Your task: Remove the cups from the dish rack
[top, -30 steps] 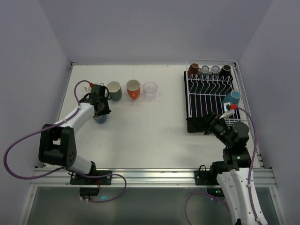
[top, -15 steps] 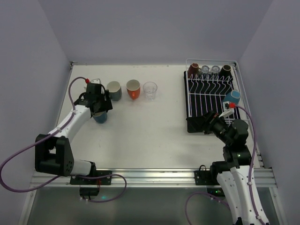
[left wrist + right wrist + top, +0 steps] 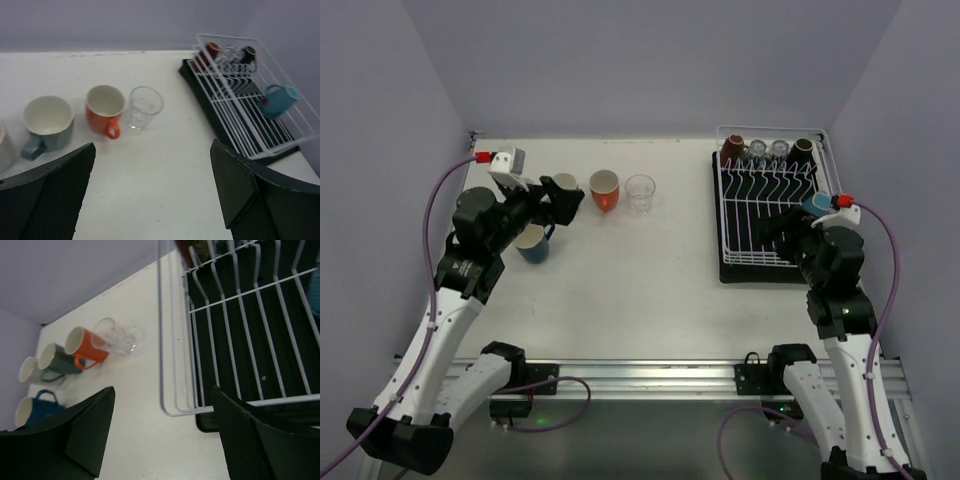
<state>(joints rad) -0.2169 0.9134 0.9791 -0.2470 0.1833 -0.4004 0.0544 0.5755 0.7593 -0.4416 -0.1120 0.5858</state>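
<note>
The light blue mug [image 3: 815, 205] leans tilted at the dish rack's [image 3: 750, 215] right rim. It looks like glazed ceramic: rigid, slick, chippable and light enough for one claw. The best hold is probably a pinch across the wall at the lip, clear of the handle. Two dark brown cups [image 3: 732, 150] and two clear glasses [image 3: 757, 150] line the rack's far end. The right gripper [image 3: 162, 390] hangs over the rack's near half, pitched down, its jaws apart and empty. The left gripper [image 3: 152, 150], high and well left of the rack, gapes wide and holds nothing.

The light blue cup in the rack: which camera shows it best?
Left wrist: the cup shows whole, handle too, at the rack's rim. From above, the right arm hides part. The right wrist catches only a blue sliver.
</note>
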